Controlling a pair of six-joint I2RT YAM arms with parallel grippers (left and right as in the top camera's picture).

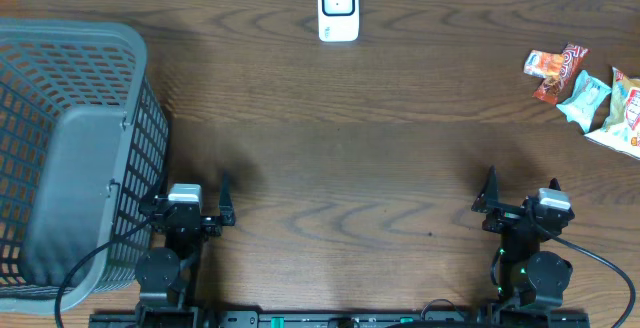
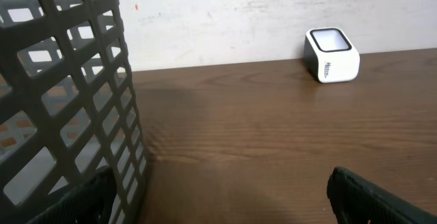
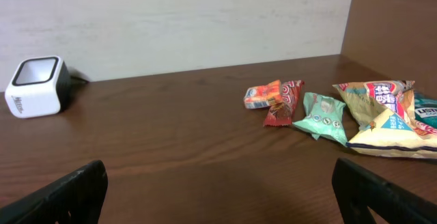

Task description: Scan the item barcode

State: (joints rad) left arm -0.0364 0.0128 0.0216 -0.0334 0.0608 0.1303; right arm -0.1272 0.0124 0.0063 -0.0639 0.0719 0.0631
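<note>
The white barcode scanner (image 1: 338, 8) with a dark window stands at the table's far edge, and shows too in the left wrist view (image 2: 331, 55) and the right wrist view (image 3: 35, 86). The items are snack packets at the far right: an orange one (image 1: 546, 63), a red one (image 1: 563, 72), a teal one (image 1: 584, 98) and a larger yellow-white bag (image 1: 622, 113). The right wrist view also has the orange packet (image 3: 262, 95), teal packet (image 3: 321, 117) and bag (image 3: 386, 121). My left gripper (image 1: 190, 196) and right gripper (image 1: 522, 190) sit near the front edge, both open and holding nothing.
A large grey mesh basket (image 1: 40, 58) fills the left side of the table, its wall (image 2: 61, 94) right against my left gripper's outer finger. Brown wooden tabletop (image 1: 340, 158) lies between the arms and the scanner. A pale wall stands behind the table.
</note>
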